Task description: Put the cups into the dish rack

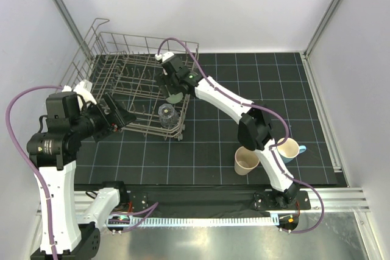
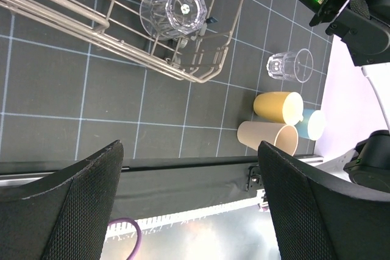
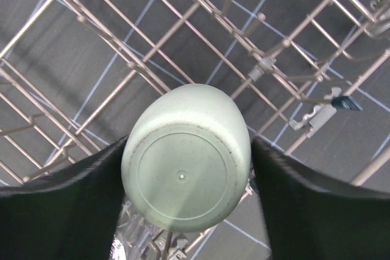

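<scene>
A black gridded mat (image 1: 244, 83) lies between white walls (image 1: 244, 4) far, left and right; a metal rail (image 1: 341, 194) lines its near edge.

Bright, even light falls from above. Soft shadows lie beneath the grey metal wire dish rack (image 1: 125, 74). The brushed steel table edge (image 1: 231, 242) shows hazy glare; both wrist views stay fairly sharp.

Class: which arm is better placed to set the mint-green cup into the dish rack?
Right. Its jaws hold the mint-green cup over the dish rack; the left arm has open, empty jaws.
</scene>
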`<move>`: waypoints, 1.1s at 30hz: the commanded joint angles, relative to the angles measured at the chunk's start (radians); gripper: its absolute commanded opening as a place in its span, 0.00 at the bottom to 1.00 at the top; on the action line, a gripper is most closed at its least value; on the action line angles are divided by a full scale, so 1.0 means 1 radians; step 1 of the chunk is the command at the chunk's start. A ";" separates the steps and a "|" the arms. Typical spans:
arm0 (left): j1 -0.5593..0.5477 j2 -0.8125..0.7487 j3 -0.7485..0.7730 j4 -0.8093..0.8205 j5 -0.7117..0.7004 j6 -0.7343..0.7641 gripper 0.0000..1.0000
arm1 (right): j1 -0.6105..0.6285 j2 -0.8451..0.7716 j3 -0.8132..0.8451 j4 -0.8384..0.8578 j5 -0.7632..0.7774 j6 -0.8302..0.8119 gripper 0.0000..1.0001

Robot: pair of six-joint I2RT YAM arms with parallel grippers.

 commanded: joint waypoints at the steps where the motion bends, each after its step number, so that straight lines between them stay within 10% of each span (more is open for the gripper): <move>1: -0.001 0.009 0.032 0.012 0.037 -0.008 0.88 | -0.002 -0.020 0.024 0.024 0.001 0.007 0.83; 6: -0.001 0.019 0.038 0.029 0.044 -0.029 0.88 | -0.002 -0.051 0.052 0.001 0.020 0.001 1.00; 20: -0.002 0.048 -0.031 0.185 0.090 -0.167 0.88 | -0.010 -0.398 0.055 -0.218 0.046 0.024 0.99; 25: -0.033 0.082 -0.063 0.219 0.063 -0.207 0.88 | -0.088 -0.618 -0.213 -0.272 -0.029 0.093 0.98; 33: -0.396 0.183 -0.081 0.360 -0.140 -0.360 0.89 | -0.268 -0.924 -0.693 -0.266 -0.134 0.160 0.97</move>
